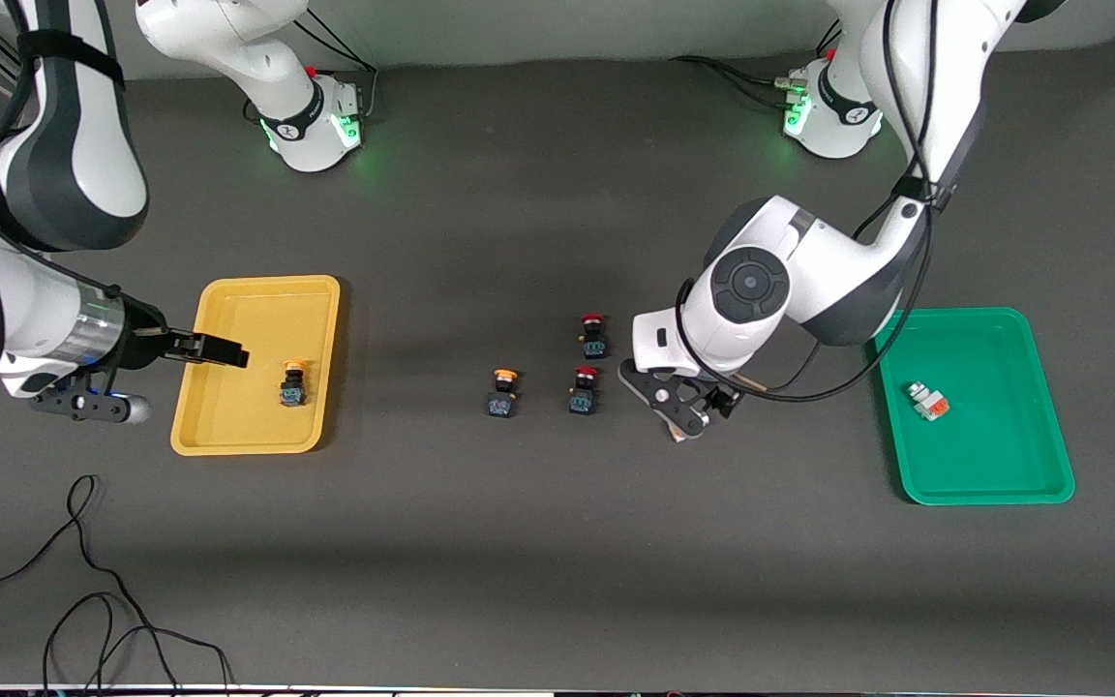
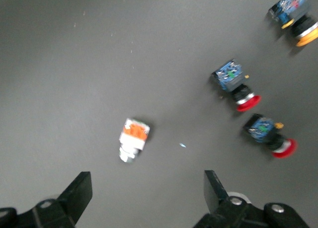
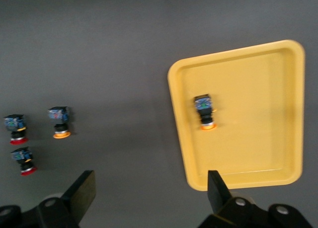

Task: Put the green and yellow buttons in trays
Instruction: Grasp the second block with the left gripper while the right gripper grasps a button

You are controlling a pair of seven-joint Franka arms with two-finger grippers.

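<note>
One yellow-capped button (image 1: 293, 382) (image 3: 204, 111) lies in the yellow tray (image 1: 228, 426) (image 3: 179, 114). Another yellow-capped button (image 1: 503, 392) (image 3: 59, 121) (image 2: 298, 19) sits on the table mid-way between the trays. A whitish block (image 1: 927, 400) lies in the green tray (image 1: 1003, 484). A second whitish block (image 2: 134, 138) with an orange face lies on the table. My left gripper (image 1: 685, 418) (image 2: 148, 190) hangs open high above the table, holding nothing. My right gripper (image 1: 224, 353) (image 3: 151, 188) is open and empty over the yellow tray's edge.
Two red-capped buttons (image 1: 593, 334) (image 1: 585, 389) stand on the table between the loose yellow-capped button and the left gripper. A black cable (image 1: 83, 581) loops on the table near the front camera at the right arm's end.
</note>
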